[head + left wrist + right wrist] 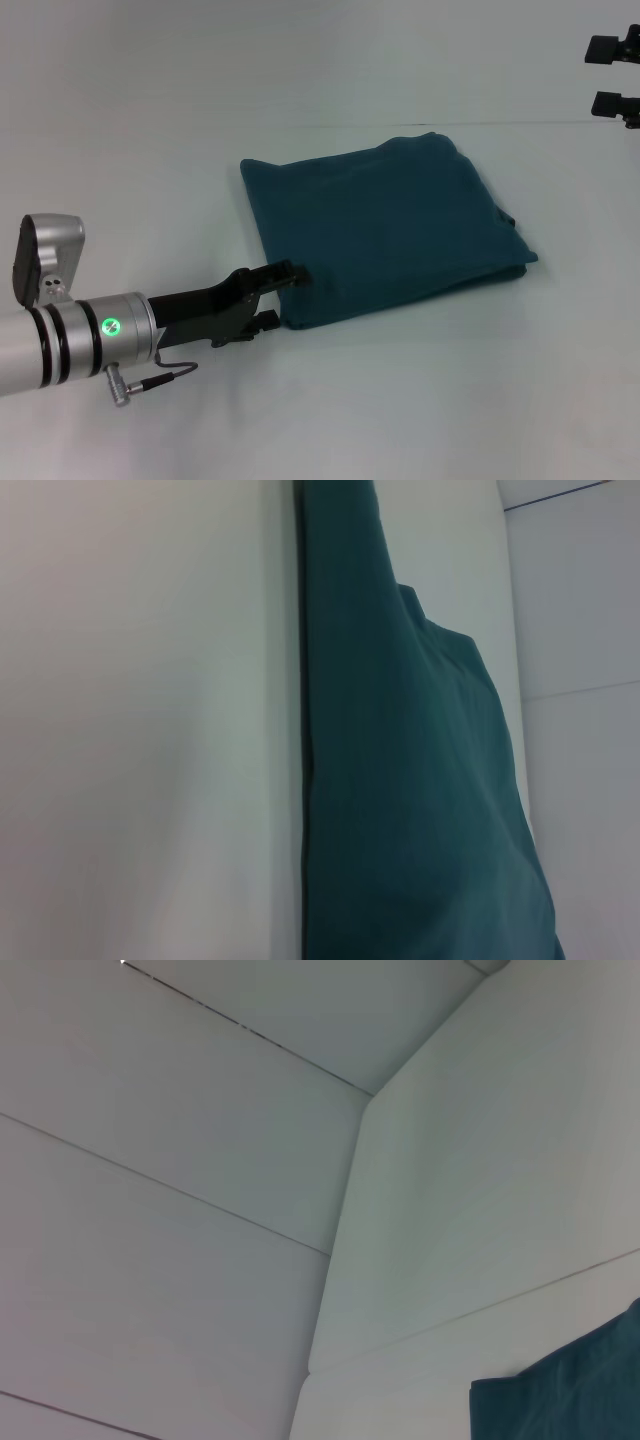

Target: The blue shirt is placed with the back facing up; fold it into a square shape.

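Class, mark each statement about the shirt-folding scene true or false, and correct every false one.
1. The blue shirt lies folded into a roughly square bundle. True.
2. The left gripper is at the shirt's near left corner. True.
3. The right gripper is pressing on the shirt. False: it is raised at the far right, away from the cloth.
4. White lettering shows on the shirt's upper face. False: the visible cloth is plain.
5. The shirt rests on a white table. True.

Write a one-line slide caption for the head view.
Left tool open at the near corner of the folded blue shirt; right tool raised far right.
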### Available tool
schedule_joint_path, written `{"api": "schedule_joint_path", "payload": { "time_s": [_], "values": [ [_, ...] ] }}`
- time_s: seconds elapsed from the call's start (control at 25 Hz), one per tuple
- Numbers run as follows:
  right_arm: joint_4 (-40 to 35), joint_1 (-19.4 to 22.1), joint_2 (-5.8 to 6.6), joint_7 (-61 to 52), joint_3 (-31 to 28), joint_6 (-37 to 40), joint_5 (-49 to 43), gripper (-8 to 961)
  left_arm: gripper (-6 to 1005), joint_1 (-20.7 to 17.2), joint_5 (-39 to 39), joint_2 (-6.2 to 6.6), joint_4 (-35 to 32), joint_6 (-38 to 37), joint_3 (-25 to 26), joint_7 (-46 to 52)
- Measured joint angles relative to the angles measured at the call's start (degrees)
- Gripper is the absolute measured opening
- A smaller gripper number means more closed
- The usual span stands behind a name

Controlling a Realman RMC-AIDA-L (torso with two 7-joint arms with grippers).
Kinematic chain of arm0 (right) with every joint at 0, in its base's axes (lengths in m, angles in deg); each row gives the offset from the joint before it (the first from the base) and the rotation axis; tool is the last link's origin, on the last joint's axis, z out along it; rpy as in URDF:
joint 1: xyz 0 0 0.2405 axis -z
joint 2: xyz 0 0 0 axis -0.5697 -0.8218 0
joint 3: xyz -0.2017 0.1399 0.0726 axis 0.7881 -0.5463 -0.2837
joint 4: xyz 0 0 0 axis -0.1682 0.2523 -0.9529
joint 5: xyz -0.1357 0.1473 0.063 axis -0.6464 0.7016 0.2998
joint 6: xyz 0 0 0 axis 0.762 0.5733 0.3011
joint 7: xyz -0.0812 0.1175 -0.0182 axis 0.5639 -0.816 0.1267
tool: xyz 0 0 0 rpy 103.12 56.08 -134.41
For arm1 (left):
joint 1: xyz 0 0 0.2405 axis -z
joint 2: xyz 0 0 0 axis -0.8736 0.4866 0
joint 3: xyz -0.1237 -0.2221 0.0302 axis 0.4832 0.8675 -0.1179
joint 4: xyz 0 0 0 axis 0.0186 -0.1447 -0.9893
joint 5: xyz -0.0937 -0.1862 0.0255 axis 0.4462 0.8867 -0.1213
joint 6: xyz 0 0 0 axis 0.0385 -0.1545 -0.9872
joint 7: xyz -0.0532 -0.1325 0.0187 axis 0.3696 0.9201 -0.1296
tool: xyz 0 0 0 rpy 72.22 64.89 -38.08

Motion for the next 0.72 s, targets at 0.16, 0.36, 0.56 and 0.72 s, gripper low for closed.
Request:
{"api": "schedule_joint_path", "payload": {
  "time_s": [0.16,0.36,0.56,0.72],
  "values": [
    [0.0,0.0,0.0,0.0,-0.2,0.1,0.0,924,949,0.0,0.2,-0.07,0.2,0.2,0.0,-0.1],
    [0.1,0.1,-0.04,0.0,-0.2,0.3,0.1,924,950,0.3,0.1,-0.12,1.3,1.3,0.0,-0.3],
    [0.1,0.2,-0.07,0.0,-0.2,0.4,0.2,925,950,1.3,0.4,-0.21,2.5,1.7,0.0,-0.9],
    [0.1,0.0,-0.08,0.0,-0.2,0.5,0.3,925,928,3.8,0.0,-0.01,5.1,2.9,0.0,-1.1]
  ]
}}
